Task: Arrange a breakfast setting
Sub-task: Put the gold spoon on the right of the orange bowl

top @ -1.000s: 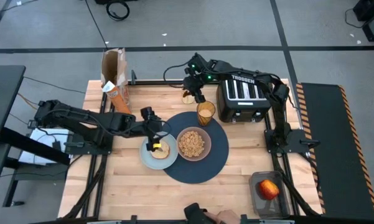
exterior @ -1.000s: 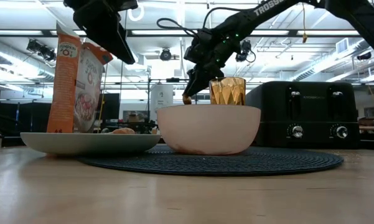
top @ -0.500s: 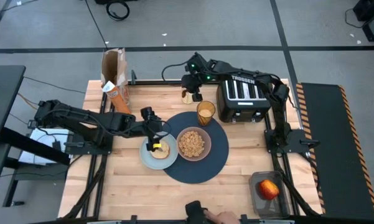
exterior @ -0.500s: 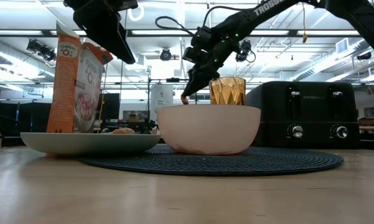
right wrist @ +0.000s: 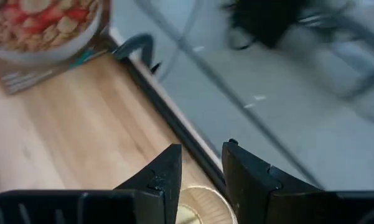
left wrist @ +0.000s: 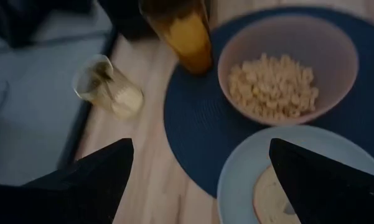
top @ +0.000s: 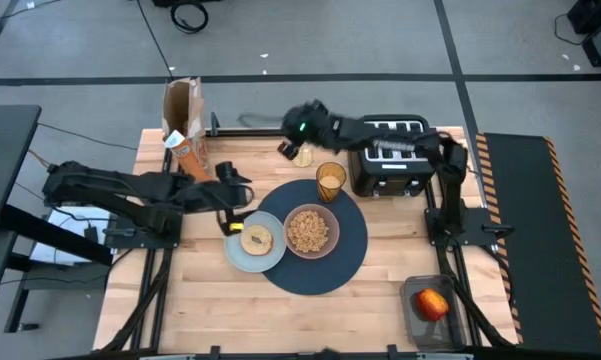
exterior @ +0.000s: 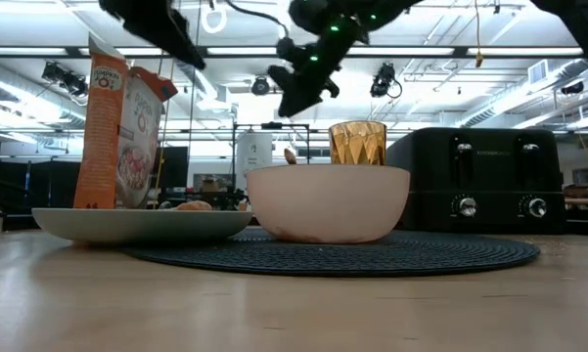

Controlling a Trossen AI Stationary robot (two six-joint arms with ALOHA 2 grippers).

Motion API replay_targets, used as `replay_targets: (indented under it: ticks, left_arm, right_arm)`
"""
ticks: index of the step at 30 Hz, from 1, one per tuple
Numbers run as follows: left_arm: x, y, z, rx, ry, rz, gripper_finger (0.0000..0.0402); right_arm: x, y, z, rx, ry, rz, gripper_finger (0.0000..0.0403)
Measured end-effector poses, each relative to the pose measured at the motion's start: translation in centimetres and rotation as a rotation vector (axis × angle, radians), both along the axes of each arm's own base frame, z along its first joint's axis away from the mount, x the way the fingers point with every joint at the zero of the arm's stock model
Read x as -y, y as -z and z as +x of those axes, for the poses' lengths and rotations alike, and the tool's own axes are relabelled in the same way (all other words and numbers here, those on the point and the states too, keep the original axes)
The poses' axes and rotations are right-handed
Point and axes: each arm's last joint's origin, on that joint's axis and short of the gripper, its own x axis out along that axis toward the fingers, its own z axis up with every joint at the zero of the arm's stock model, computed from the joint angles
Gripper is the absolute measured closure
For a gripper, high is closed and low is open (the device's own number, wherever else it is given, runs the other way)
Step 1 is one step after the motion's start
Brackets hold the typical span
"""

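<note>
The navy placemat [top: 347,262] holds the pinkish bowl [top: 311,229] of cereal [left wrist: 275,86] and the amber tumbler [top: 330,181]. The pale blue-grey plate [top: 242,258] lies partly on the mat's left edge, with the bagel [top: 256,238] lying flat on it. The red apple [top: 432,303] sits in a dark tray at the near right. A gold spoon stands in the small clear cup. My left gripper [top: 232,222] is open and empty, just left of the plate. My right gripper [top: 288,147] is open and empty, raised above a small clear cup [top: 302,156] at the far edge.
The black toaster [top: 395,155] stands right of the tumbler. The orange cereal box [top: 185,135] stands at the far left. The small clear cup also shows in the left wrist view [left wrist: 109,87]. Bare wood lies along the near edge.
My left gripper has drawn back from over the bagel toward the table's left edge and risen; the bagel stays on the plate. My right gripper has risen from beside the small clear cup and gone toward the far left; the cup stays in place.
</note>
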Motion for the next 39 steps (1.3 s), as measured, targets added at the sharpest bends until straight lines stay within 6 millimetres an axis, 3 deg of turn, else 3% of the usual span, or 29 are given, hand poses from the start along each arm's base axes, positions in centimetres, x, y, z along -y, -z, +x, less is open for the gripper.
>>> replay_targets:
  ticks: [4, 10, 21, 30, 39]
  left_arm:
    - [-0.3, -1.4, -1.0, 0.078, 0.02, 0.021, 0.002]
    - [-1.1, -2.5, -2.0, 0.14, -0.004, 0.026, 0.002]
    - [-1.8, -2.6, -2.1, 0.138, 0.001, 0.001, 0.002]
    - [-1.7, -2.3, -2.3, 0.114, -0.001, -0.003, 0.002]
    - [-1.4, -2.3, -2.4, 0.112, 0.0, -0.024, 0.002]
  right_arm:
    - [-3.4, 1.2, 1.8, 0.02, 0.202, -0.113, 0.0277]
    - [-6.0, 1.2, 2.9, 0.13, 0.354, 0.017, 0.0276]
    - [-6.0, 4.7, 6.7, 0.047, 0.531, 0.177, 0.0276]
    - [-5.8, 4.5, 7.4, 0.075, 0.61, 0.197, 0.0271]
    - [-5.2, 4.8, 6.6, 0.048, 0.675, 0.236, 0.0254]
